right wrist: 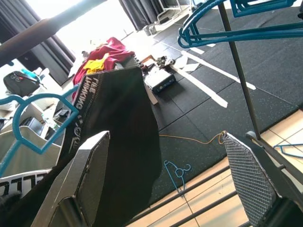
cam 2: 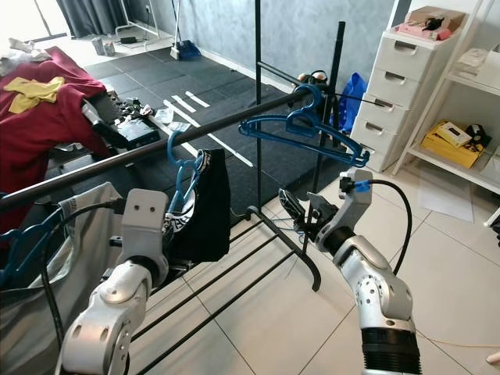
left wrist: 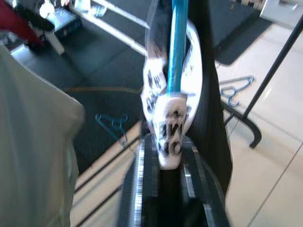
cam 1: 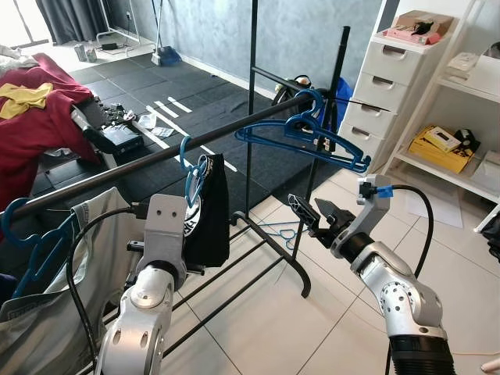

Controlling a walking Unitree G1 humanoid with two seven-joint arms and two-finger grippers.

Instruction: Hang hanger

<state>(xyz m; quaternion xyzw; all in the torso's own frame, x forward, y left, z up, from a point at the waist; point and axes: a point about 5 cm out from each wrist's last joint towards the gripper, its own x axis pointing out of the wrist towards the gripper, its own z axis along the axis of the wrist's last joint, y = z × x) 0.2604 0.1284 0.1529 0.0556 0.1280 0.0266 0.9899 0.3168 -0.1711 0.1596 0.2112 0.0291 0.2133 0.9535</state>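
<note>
Now, here is where you stand.

Rail: the dark clothes rail (cam 1: 156, 156) runs across in front of you, above both sets of fingers.

Empty hangers: a bunch of blue hangers (cam 1: 312, 134) already hooks over the rail near its right end, above your right fingers and apart from them.

Garment hanger: a teal hanger (cam 1: 191, 168) carrying a black garment (cam 1: 211, 211) with a white printed band hangs with its hook over the rail, just ahead of your left fingers.

Left gripper (left wrist: 163, 170): your fingers stand close on either side of the garment's white band and the teal hanger stem. They look nearly closed on the cloth, but you cannot tell for sure whether they pinch it or merely frame it.

Right gripper (cam 1: 316, 215): your fingers are spread wide and hold nothing. They sit below the blue hangers, pointing toward the black garment; the right wrist view looks out between them at it.

Other clothing: a pale grey garment (cam 1: 47, 289) on another teal hanger (cam 1: 27, 242) hangs further along the rail, beyond your left arm.

Floor: one blue hanger (right wrist: 176, 172) lies on the dark mat (cam 1: 226, 101), beyond the right fingers.

Done: judging by the hook over the rail, the garment hanger appears hung.

Left: free your left fingers from the cloth without dragging the hook off. The floor hanger may yet need hanging.
</note>
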